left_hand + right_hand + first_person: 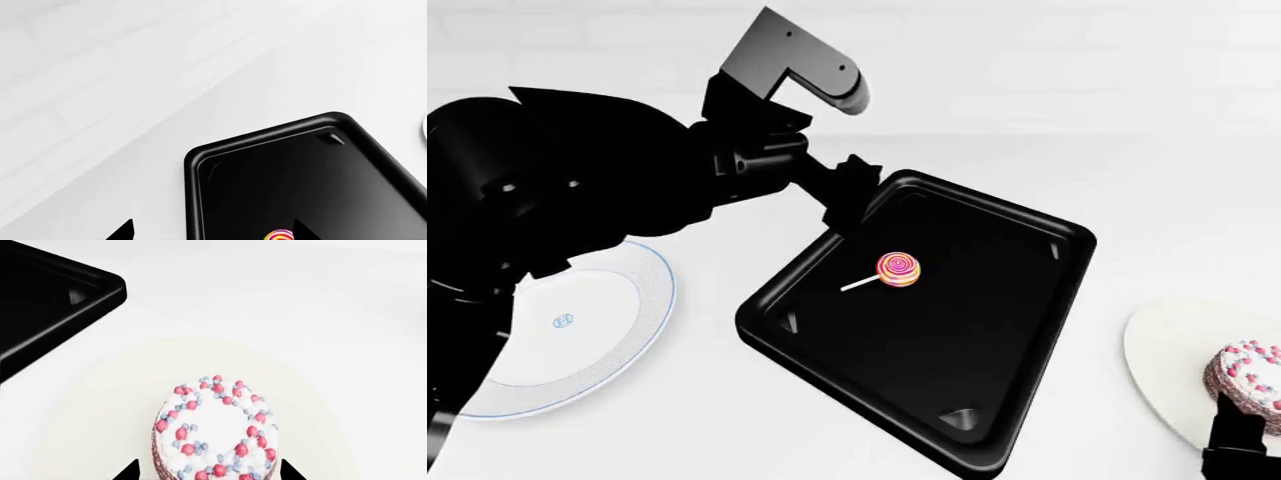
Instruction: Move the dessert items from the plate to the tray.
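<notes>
lollipop [898, 269] lies in the tray [1034, 225] at frame centre; right fingers [288, 471] released around the cake [215, 432], left fingers [123, 231] released.

Left arm [627, 190] reaches forward across the head view with its gripper [212, 231] spread wide, fingertips well apart, nothing between them, while the right gripper [208, 472] sits low at the view's right corner, jaws parted too.
</notes>
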Controlling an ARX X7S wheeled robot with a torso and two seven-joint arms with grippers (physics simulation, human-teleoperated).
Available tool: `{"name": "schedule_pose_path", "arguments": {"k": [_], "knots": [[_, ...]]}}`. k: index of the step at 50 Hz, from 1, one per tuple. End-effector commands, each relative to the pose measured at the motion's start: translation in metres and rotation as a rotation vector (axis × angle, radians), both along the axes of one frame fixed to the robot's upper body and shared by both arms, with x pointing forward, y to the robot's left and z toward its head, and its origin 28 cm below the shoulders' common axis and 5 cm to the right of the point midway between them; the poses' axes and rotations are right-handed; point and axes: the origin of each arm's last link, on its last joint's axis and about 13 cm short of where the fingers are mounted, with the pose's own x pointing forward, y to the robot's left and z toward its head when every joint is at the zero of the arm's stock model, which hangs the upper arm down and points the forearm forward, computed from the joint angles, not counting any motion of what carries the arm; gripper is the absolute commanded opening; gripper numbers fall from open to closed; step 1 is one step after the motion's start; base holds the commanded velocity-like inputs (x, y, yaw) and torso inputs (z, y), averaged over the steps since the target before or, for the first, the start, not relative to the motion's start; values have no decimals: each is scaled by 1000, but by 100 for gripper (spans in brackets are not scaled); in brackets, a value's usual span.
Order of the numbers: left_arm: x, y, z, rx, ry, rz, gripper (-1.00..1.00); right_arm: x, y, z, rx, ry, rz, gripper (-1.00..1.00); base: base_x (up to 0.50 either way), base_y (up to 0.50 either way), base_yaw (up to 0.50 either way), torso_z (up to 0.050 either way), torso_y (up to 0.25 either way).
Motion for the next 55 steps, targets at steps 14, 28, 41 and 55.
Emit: {"name": "schedule_pose_path", "arguments": {"k": [14, 28, 41, 55], "knots": [[0, 1, 0, 6, 1, 0, 100, 3, -1, -7, 18, 3, -26, 100, 0, 0, 0, 0, 0], [-1, 0, -1, 10, 3, -1, 100, 6, 0, -10, 29, 4, -32, -100, 0, 0, 0, 0, 0], [-3, 0, -2, 11, 3, 0, 100, 6, 3, -1, 31, -58, -9, -100, 1, 0, 0, 0, 0], [-2, 3, -4, 12, 2, 4, 100, 10, 6, 42, -34, -218, 10, -100, 0, 0, 0, 0, 0]]}}
